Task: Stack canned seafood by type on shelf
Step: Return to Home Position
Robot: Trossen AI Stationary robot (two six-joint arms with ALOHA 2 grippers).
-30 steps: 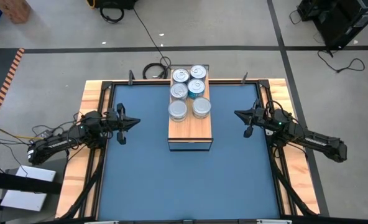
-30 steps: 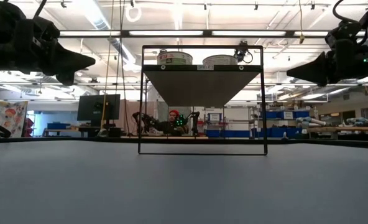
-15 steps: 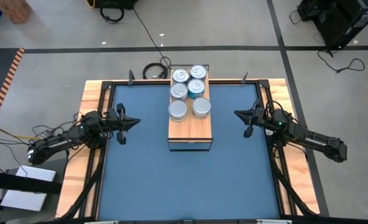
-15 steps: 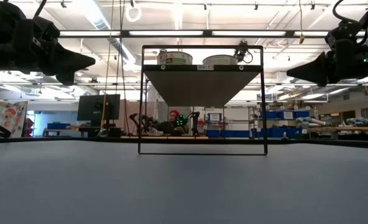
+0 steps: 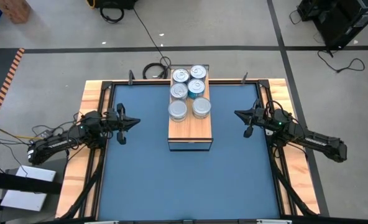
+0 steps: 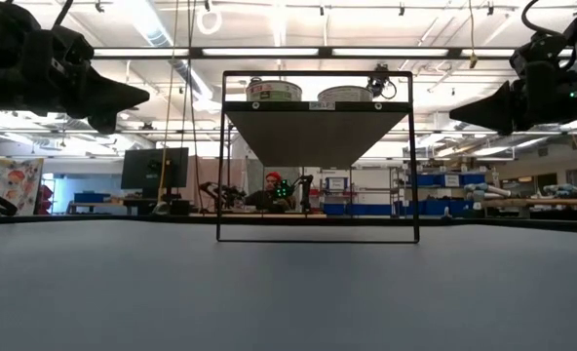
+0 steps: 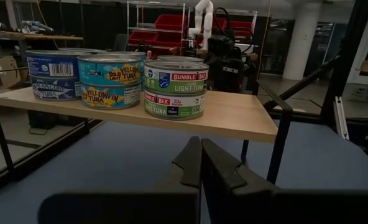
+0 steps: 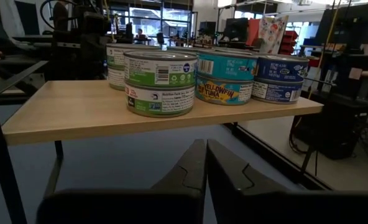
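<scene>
looks like you're basically done here. every one of the small flat round tins with shiny silver lids point(image 5: 179, 110) is up on the long raised shelf with the light wood-grain top point(image 5: 190, 129), which sits at the far middle of the blue-matted counter point(image 5: 190, 180). i can't spot a single tin left down on the mat. from above they make three rows of two, bunched on the far two thirds or so of the shelf, with the near third bare.

by type it checks out: green-label light tuna stacks point(image 7: 175, 91) at the near end of the bunch, teal yellowfin stack point(image 7: 109, 81) in the middle, dark blue-label stack point(image 7: 52, 74) farthest. the stacks look two high and sit square, nothing leaning or hanging over the edge.

your left hand point(image 5: 135, 122) hovers at the left edge of the counter, well apart from the shelf, fingers pinched together with nothing in them. the right hand point(image 5: 237, 113) mirrors it at the right edge, also pinched together and empty. i'd say all that's left is parking both arms.
</scene>
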